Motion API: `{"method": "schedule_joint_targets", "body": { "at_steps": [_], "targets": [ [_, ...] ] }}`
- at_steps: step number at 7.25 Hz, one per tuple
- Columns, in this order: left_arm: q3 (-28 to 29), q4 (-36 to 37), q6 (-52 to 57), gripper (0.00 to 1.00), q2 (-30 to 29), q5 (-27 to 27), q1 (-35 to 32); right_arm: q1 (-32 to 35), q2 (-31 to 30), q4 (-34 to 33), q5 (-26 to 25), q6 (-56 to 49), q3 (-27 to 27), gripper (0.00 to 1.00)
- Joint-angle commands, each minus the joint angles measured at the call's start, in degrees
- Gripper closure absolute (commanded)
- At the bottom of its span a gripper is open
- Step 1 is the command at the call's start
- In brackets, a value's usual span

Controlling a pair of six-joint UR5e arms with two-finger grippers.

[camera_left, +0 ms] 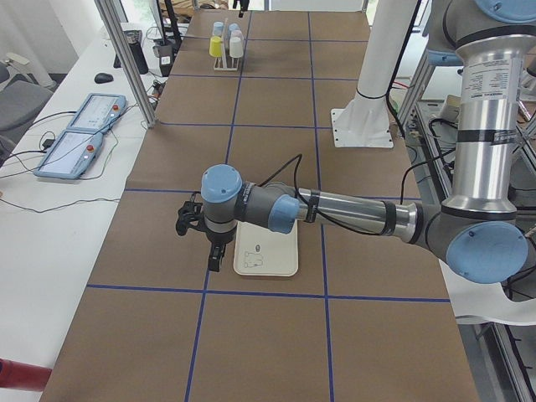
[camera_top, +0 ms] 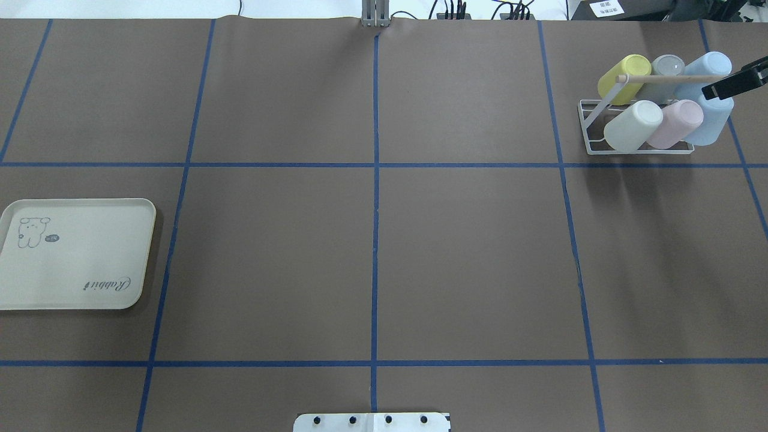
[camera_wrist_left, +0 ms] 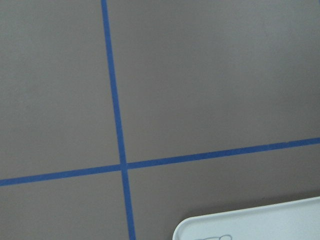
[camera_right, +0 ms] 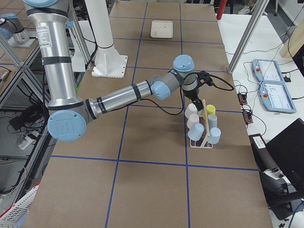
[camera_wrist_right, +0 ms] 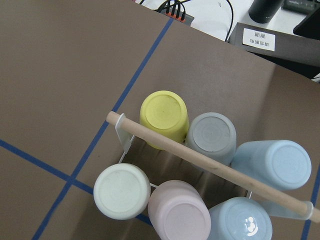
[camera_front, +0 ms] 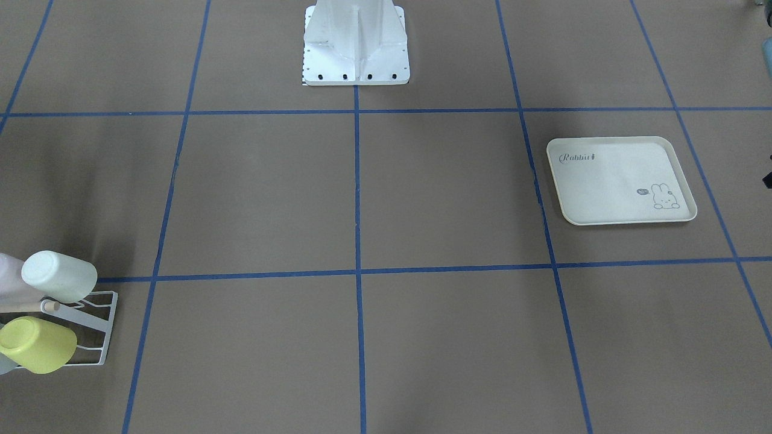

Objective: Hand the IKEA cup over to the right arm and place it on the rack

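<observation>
The white wire rack with its wooden dowel stands at the table's far right and carries several upturned cups: yellow, grey, two blue, pink and pale white. I cannot tell which of them is the IKEA cup. My right gripper hovers just above the rack, and only a black part of it shows overhead; open or shut, I cannot tell. My left gripper hangs low beside the cream tray, its state unreadable. Neither wrist view shows fingers or a held cup.
The rabbit-printed tray lies bare on the robot's left side. The white robot base stands at the middle near edge. Teach pendants lie on the side bench beyond the table's far edge. Blue tape lines grid the brown table.
</observation>
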Motion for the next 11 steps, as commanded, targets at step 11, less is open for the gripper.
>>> {"method": "schedule_joint_targets", "body": {
  "at_steps": [11],
  "targets": [
    [-7.79,4.63,10.78,0.0,11.82,-0.21,-6.88,16.31,-23.58,-11.68,8.08,-21.22,0.29,0.0]
  ]
}}
